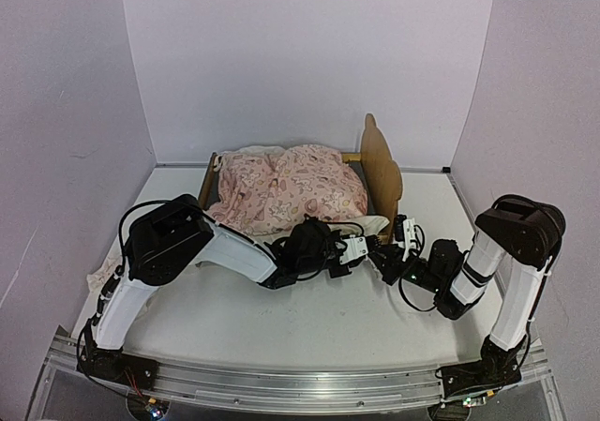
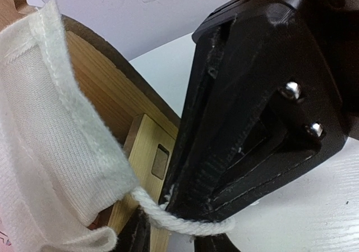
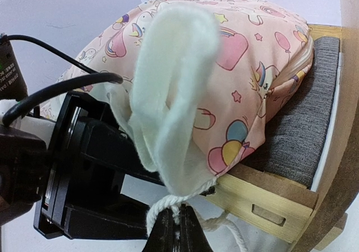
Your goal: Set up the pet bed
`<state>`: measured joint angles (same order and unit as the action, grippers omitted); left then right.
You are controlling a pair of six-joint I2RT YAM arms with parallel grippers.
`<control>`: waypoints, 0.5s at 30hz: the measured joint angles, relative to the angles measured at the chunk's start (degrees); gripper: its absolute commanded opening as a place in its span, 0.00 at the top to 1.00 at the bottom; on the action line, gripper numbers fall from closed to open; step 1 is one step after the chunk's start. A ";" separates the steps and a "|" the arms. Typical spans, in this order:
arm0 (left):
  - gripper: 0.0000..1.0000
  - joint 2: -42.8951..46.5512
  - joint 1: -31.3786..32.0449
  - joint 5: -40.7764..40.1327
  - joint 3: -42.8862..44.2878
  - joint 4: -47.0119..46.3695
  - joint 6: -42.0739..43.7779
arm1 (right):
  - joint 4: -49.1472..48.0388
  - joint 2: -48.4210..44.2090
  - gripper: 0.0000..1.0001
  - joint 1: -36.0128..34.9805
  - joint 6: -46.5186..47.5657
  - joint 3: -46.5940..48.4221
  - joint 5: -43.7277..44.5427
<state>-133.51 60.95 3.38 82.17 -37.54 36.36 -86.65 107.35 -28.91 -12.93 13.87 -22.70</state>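
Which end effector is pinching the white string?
The right end effector: it is shut tight on the white string from the ruffle of the pink blanket. The left end effector sits beside it, its grip unclear.

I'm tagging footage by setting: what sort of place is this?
Probably a robotics lab test booth, not a home: plain pale walls enclose a white table, an aluminium rail runs along its near edge, and the only furnishing is a small pet bed under a pink blanket.
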 measured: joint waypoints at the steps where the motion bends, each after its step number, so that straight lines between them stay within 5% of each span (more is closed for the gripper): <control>1: 0.66 -0.02 0.00 0.17 0.00 -0.02 -0.37 | 0.02 0.00 0.96 0.00 0.07 0.00 -0.02; 5: 0.68 -0.02 0.15 0.50 0.00 0.00 -0.31 | 0.04 0.00 0.96 -0.02 0.26 0.00 -0.24; 15: 1.00 -0.02 0.13 0.20 0.02 0.20 -0.07 | -0.15 0.00 0.96 0.07 0.55 0.35 0.02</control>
<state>-133.53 61.08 3.57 82.19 -37.34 36.29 -86.80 107.35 -28.84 -12.38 14.22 -22.68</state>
